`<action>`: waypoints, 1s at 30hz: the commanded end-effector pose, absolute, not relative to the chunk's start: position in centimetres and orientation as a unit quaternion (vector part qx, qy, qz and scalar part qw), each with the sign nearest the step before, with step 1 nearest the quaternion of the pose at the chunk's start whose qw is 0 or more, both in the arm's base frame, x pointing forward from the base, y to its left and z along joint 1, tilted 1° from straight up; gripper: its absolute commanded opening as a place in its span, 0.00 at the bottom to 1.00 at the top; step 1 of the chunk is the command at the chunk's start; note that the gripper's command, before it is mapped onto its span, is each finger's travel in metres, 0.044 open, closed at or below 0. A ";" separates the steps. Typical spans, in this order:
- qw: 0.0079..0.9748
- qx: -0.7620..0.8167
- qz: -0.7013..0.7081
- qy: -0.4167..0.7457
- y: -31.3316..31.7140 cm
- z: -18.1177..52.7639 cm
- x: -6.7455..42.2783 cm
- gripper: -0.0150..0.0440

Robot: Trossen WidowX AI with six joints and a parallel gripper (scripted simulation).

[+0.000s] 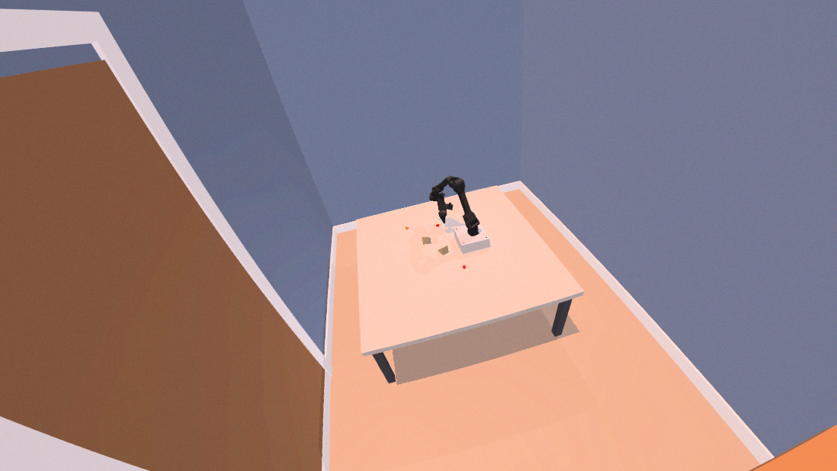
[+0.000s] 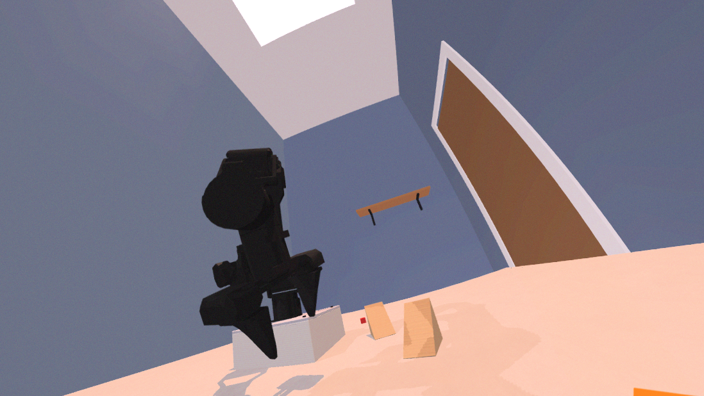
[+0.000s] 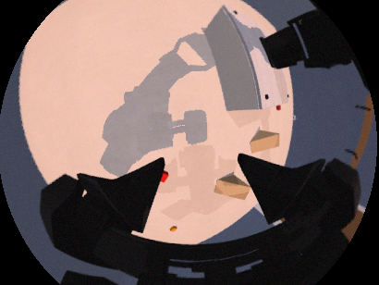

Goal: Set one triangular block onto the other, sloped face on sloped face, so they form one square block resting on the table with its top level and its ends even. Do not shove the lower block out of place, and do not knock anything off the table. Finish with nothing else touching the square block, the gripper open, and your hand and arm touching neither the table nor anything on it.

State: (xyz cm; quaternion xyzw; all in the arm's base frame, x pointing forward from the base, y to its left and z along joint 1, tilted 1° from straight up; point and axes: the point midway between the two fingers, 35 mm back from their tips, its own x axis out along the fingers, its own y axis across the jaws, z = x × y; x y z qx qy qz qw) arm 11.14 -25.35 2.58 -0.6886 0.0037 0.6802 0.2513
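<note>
Tan wooden triangular blocks (image 3: 231, 186) (image 3: 264, 141) are seen ahead-right of the black tool (image 3: 201, 183) on the peach bench (image 3: 74, 76); jaws spread wide, nothing held.

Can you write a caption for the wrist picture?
Open claw hovers above two separate wooden triangular blocks on the table.

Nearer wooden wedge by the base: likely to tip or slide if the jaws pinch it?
The nearer wedge stands tall on a narrow foot, so a sideways nudge probably tips it. It looks like rigid wood, likely stiff and not fragile. One face slopes, so jaws closing on that face may squeeze it out; the flat triangular ends seem safer. The gripper is open and clear of it.
</note>
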 end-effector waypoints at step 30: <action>-0.430 -0.466 0.723 -0.273 -12.8 4.7 32.2 1.00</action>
